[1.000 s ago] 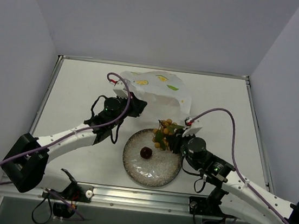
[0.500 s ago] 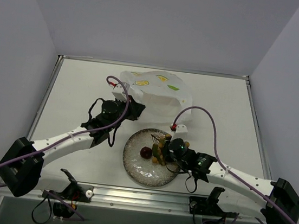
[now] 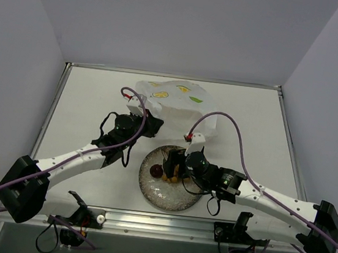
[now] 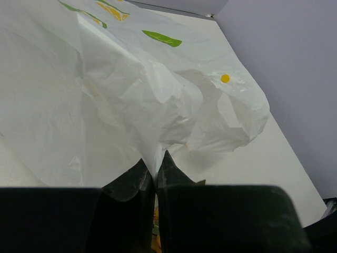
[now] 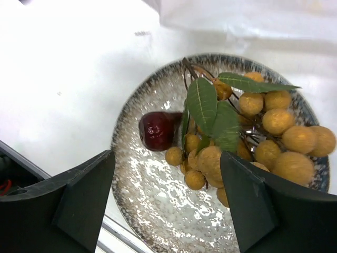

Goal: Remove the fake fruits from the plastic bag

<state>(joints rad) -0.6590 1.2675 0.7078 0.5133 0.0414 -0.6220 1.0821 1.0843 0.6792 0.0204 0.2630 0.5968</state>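
Landing complete: berry bunch [image 5: 247,137] moved from plastic bag [image 4: 105,95] onto plate [image 5: 158,211], beside maroon ball [image 5: 156,129]. Your right fingers [image 5: 79,195] now spread wide, bunch released. Left fingers [image 4: 131,195] pinch bag fold. Remaining fruits probably inside, unseen.

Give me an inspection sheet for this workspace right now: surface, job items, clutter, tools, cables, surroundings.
Surface: white table.
Job's things: crumpled printed bag at the back; berry bunch and one maroon ball on the speckled plate.
Clutter: nothing seen.
Tools: left tool shut on a fold of the bag; right tool open above the plate.
Cables: purple cables loop over both arms.
Surroundings: plain pale walls.
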